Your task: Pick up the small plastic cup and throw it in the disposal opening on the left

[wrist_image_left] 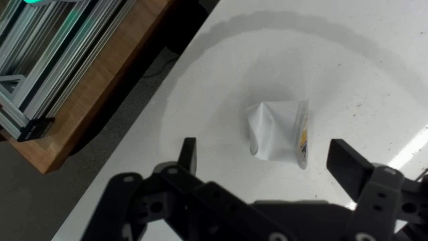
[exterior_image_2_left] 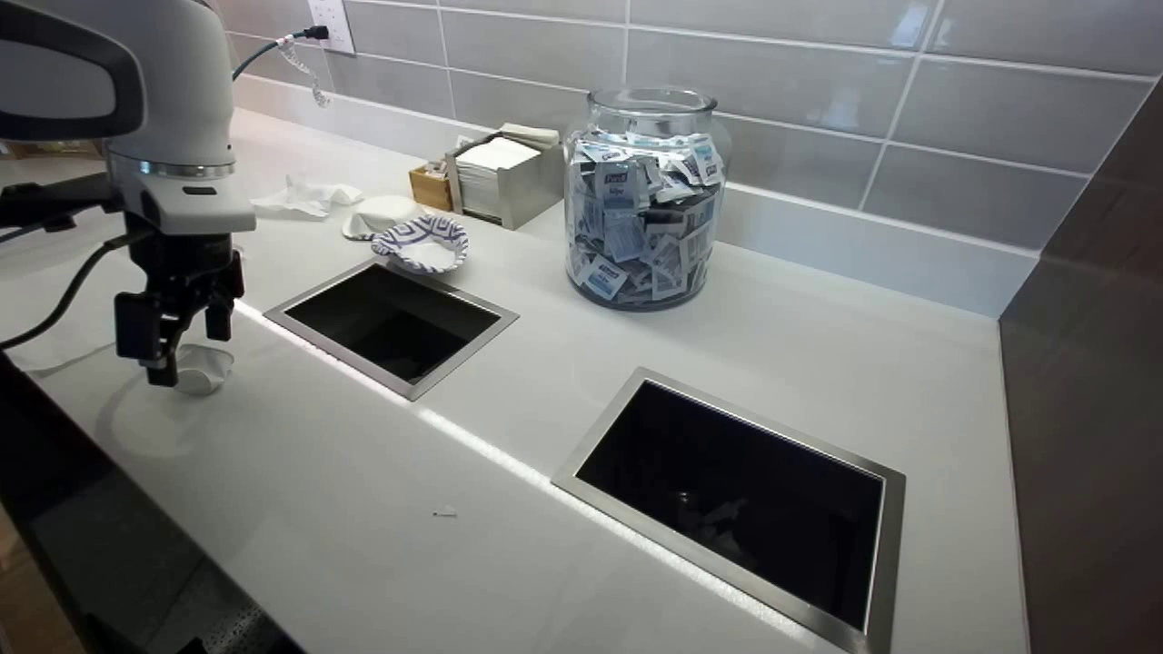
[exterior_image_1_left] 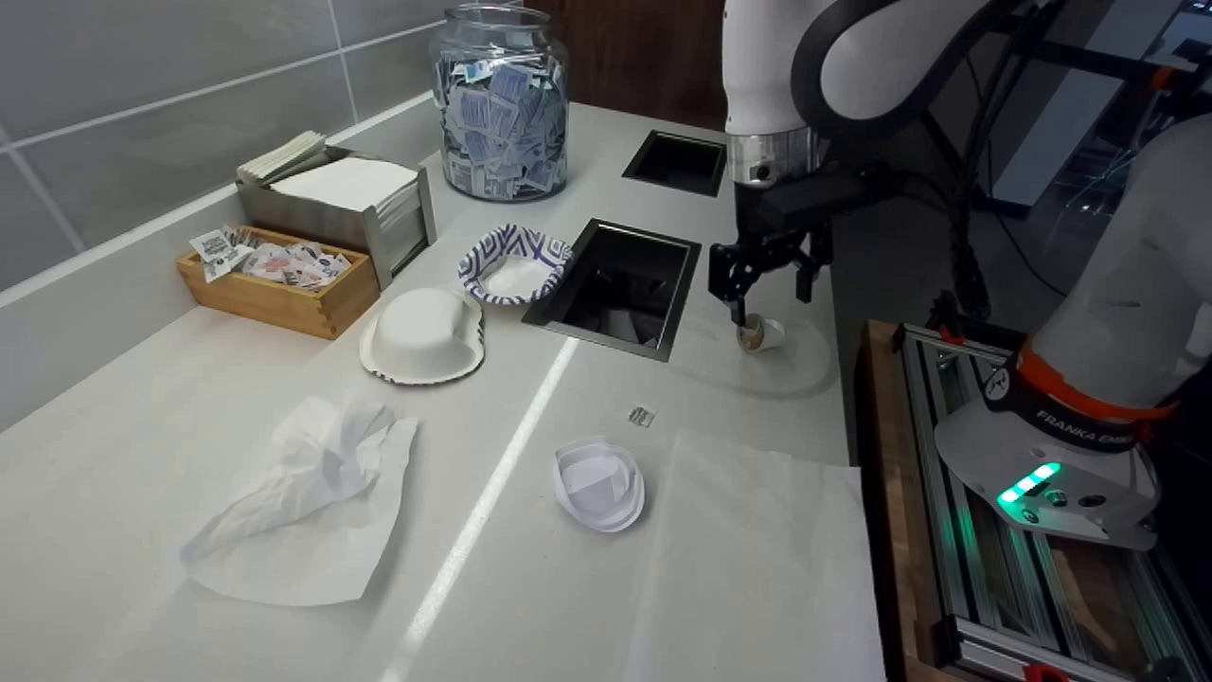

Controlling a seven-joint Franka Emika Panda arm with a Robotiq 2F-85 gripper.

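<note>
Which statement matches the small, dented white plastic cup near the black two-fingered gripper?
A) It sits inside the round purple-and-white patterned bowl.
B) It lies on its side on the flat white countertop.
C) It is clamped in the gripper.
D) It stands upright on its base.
B: the wrist view shows the cup on the countertop with its rim facing sideways, and the open gripper is not holding it.

Between a round clear-glass jar and an oblong tan wooden box stands a boxy silver-metal napkin holder
</note>
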